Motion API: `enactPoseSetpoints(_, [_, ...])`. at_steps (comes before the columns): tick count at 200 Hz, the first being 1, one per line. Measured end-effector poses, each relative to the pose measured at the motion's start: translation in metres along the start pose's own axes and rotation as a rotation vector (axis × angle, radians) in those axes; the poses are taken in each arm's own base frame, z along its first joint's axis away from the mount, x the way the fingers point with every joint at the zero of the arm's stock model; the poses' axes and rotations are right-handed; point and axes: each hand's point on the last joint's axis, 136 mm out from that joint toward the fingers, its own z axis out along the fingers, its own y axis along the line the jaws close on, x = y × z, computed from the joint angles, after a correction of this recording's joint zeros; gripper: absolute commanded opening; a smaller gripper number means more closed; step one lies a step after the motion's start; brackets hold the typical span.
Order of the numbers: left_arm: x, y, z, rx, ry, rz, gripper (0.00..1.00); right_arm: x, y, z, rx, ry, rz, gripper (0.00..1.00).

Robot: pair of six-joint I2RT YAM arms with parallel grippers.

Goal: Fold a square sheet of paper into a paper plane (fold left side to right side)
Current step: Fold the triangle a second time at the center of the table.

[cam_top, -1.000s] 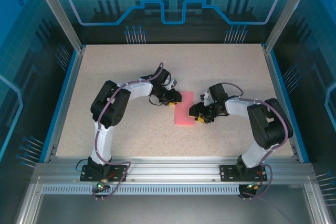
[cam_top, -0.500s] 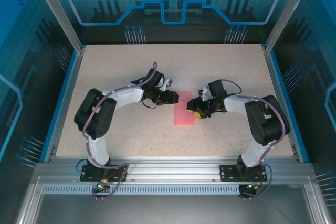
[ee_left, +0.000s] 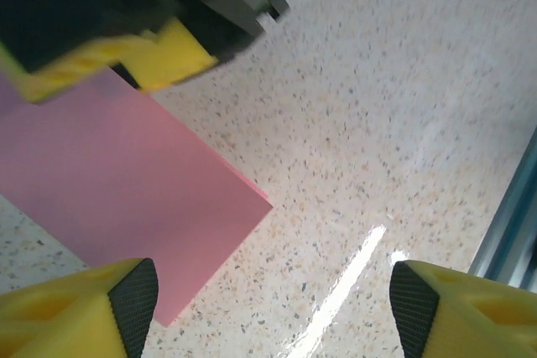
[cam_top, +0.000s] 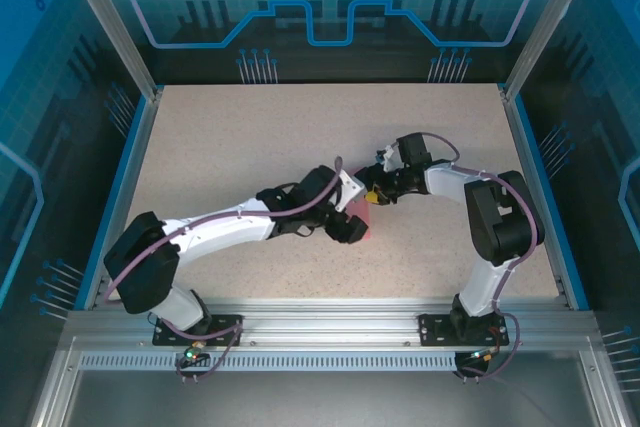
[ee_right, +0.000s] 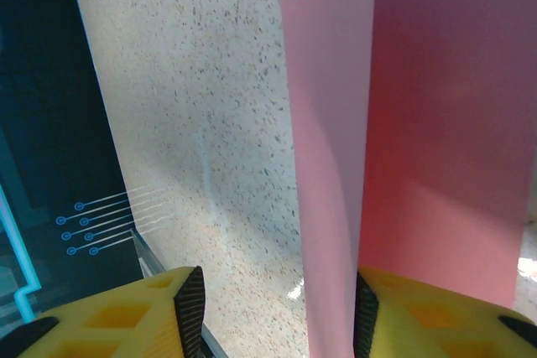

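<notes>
The square sheet of paper (ee_left: 126,182) is pink and lies on the speckled table, folded into a narrow rectangle. From above my left arm covers most of it, leaving a sliver of the paper (cam_top: 367,231). My left gripper (ee_left: 273,303) hangs open over the paper's near corner; one fingertip is over the pink and bare table lies between the jaws. My left gripper (cam_top: 350,228) sits at the paper's near end. My right gripper (cam_top: 375,193) is at the far end. My right gripper (ee_right: 277,312) is half open, and a lighter strip of the paper (ee_right: 327,165) runs up beside its right finger.
The speckled tabletop (cam_top: 230,147) spreads on all sides, bounded by blue rails (cam_top: 125,187) left and right and the metal frame (cam_top: 320,322) at the near edge. My two arms meet close together at the table's middle.
My left arm has stretched up and out across the table, bringing its gripper from the paper's far left edge to its near end while opening. My right gripper has shifted toward the far end.
</notes>
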Motion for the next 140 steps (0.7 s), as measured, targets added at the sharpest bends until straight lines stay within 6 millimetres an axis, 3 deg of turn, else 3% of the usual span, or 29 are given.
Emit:
enactPoseSetpoints(45, [0.014, -0.001, 0.032, -0.130, 0.099, 0.099, 0.84, -0.004, 0.001, 0.001, 0.004, 0.006, 0.009, 0.50])
enactPoseSetpoints(105, [0.021, 0.010, 0.056, -0.263, 0.168, 0.150, 0.86, -0.005, 0.001, 0.000, 0.007, 0.008, 0.016, 0.49])
enactPoseSetpoints(140, [0.017, 0.018, 0.066, -0.329, 0.195, 0.160, 0.76, -0.005, 0.000, 0.001, 0.009, 0.009, 0.018, 0.49])
